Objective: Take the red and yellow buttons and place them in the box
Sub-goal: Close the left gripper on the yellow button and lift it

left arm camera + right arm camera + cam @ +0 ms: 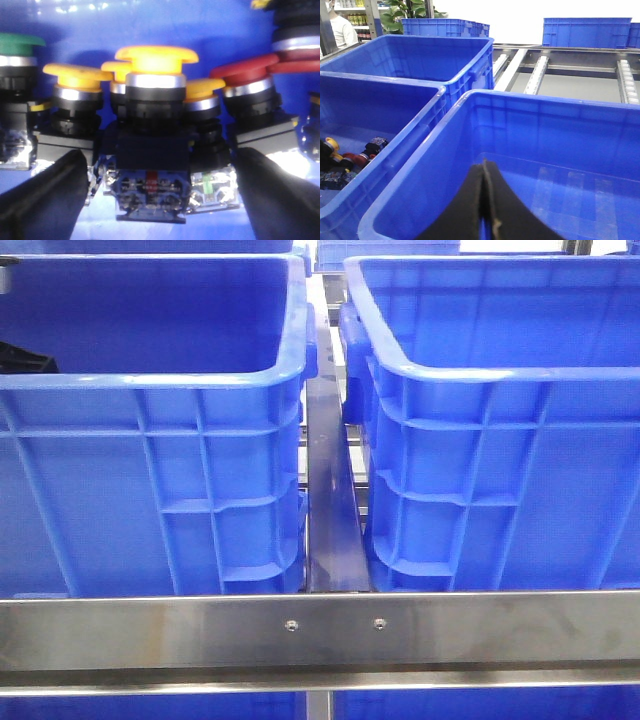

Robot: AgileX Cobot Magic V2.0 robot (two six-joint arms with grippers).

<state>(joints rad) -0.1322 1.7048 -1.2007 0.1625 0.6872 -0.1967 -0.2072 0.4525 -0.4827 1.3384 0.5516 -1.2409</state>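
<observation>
The left gripper [160, 195] reaches low, its fingers [45, 200] spread around a yellow button [156, 60]. The right gripper [487, 210], fingers pressed together, hovers over an empty box [570, 130]. Neighbouring buttons are partly hidden.

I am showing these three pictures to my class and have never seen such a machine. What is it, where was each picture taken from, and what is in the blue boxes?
It is a robot with two arms, each ending in jaws. The front picture looks forward over two blue crates, the left crate and the right crate, behind a metal rail. The other two pictures come from cameras on the wrists. The left gripper is down inside a crate, jaws open either side of a yellow push button; more yellow ones, a red button and a green button stand around it. The right gripper hangs shut above a crate, holding nothing.
</observation>
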